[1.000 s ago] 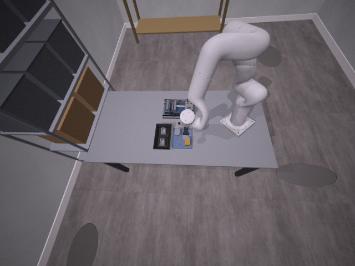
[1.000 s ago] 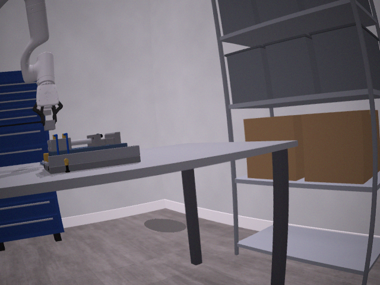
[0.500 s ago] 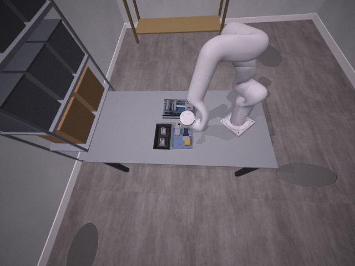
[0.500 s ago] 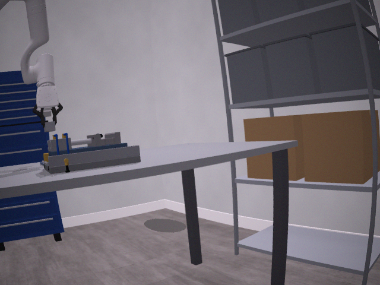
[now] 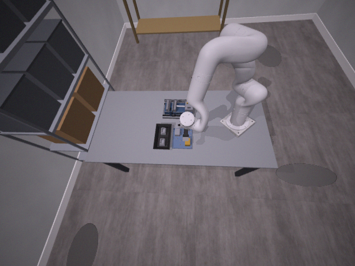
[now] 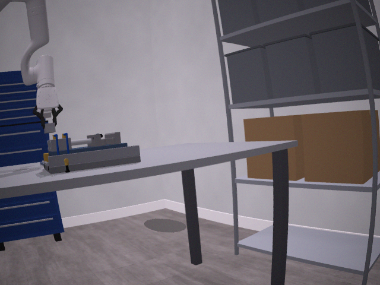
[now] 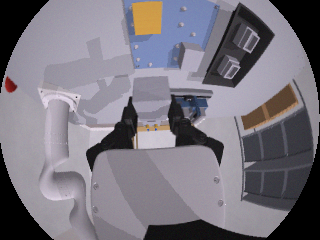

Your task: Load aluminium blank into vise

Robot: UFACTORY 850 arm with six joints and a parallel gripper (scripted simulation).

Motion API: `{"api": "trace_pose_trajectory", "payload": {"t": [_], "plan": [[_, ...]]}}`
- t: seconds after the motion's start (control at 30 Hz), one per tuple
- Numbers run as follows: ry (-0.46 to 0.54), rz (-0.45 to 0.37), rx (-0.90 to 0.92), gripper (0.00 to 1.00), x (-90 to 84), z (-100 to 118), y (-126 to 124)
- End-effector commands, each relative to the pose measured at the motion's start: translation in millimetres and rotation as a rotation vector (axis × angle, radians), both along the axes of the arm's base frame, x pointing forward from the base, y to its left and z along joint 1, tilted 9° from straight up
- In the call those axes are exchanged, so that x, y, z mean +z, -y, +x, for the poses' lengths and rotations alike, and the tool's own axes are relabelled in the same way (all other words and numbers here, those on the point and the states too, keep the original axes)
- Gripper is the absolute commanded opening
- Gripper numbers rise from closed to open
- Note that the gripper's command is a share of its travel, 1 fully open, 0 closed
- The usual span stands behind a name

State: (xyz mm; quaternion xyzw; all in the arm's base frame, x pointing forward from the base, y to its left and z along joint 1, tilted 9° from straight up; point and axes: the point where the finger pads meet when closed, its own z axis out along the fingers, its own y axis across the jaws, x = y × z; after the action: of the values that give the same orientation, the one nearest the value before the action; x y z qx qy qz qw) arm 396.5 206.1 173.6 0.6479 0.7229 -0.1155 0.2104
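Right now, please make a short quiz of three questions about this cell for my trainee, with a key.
1. True or false: the end effector is shut on a grey blank, held in the air above the table.
2. How many finished parts lie in the black tray?
   A. none
   B. one
   C. two
3. Fill in: the blank lying on the blue plate nearest the arm's base is ____ in colour.

Key
1. True; it hangs clear of the vise.
2. C; one part and another, both flat.
3. Yellow, the brass one.
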Motion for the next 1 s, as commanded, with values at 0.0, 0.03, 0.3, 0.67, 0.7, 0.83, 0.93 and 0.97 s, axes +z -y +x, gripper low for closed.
{"api": "trace_pose_trajectory", "payload": {"t": [0.0,0.03,0.3,0.67,0.7,0.83,0.93,0.97], "plan": [[0.001,0.001,0.0,0.0,0.5,0.5,-0.6],[0.001,0.001,0.0,0.0,0.5,0.5,-0.6],[0.001,0.001,0.0,0.0,0.5,0.5,-0.6],[0.001,0.001,0.0,0.0,-0.8,0.7,-0.4],[0.001,0.001,0.0,0.0,-1.2,0.7,-0.4],[0.001,0.001,0.0,0.0,-3.5,1.0,-0.1],[0.001,0.001,0.0,0.0,-6.0,1.3,0.1],[0.001,0.001,0.0,0.0,-7.0,1.5,0.3]]}}
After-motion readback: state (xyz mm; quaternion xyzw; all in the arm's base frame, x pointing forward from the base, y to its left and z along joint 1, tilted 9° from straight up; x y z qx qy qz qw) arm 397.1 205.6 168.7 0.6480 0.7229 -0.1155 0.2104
